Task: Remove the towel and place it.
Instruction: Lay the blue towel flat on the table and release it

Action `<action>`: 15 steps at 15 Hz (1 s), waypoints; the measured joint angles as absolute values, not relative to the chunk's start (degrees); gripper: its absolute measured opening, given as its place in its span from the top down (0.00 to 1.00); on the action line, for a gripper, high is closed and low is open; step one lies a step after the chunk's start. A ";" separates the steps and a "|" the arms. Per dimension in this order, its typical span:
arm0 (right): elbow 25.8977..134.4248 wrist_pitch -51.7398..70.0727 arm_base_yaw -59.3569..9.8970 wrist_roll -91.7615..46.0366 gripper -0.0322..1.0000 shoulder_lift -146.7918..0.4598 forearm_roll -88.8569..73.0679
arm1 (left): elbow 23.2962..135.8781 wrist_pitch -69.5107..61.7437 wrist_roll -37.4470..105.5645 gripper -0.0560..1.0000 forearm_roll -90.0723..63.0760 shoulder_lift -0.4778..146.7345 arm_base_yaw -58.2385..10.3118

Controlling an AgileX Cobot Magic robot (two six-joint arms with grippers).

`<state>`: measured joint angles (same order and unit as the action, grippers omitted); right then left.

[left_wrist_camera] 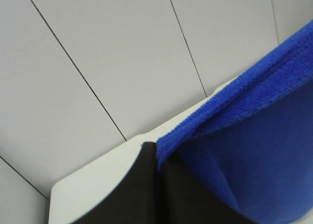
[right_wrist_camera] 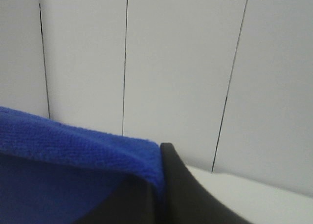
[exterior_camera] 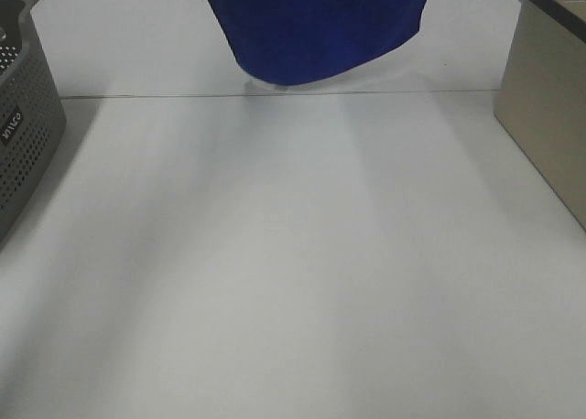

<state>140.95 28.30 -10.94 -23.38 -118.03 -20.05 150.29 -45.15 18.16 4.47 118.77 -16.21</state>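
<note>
The royal-blue towel (exterior_camera: pixel 316 26) hangs at the far top middle of the exterior high view, lifted off the white table (exterior_camera: pixel 293 273), with its rounded lower edge just above the surface. Neither gripper shows in that view. In the left wrist view my left gripper (left_wrist_camera: pixel 157 161) is shut on the towel's stitched edge (left_wrist_camera: pixel 254 136). In the right wrist view my right gripper (right_wrist_camera: pixel 159 182) is shut on another part of the towel's edge (right_wrist_camera: pixel 73 170). Both wrist cameras face a pale panelled wall.
A grey perforated basket (exterior_camera: pixel 23 135) stands at the table's left edge. A beige box (exterior_camera: pixel 549 99) stands at the right edge. A thin seam (exterior_camera: pixel 183 96) crosses the table just below the hanging towel.
</note>
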 joint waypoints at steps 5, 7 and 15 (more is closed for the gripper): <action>132.98 45.95 -9.17 -23.38 0.95 -119.00 -21.08 | 148.17 -66.29 20.68 0.95 0.86 119.75 -16.62; 130.92 55.06 -8.88 -23.38 0.95 -119.00 -20.17 | 142.72 -69.10 18.28 0.95 0.00 119.58 -16.79; 115.62 70.30 -9.17 -22.92 0.95 -114.02 -20.28 | 98.89 -68.07 17.88 0.95 -9.00 100.61 -17.02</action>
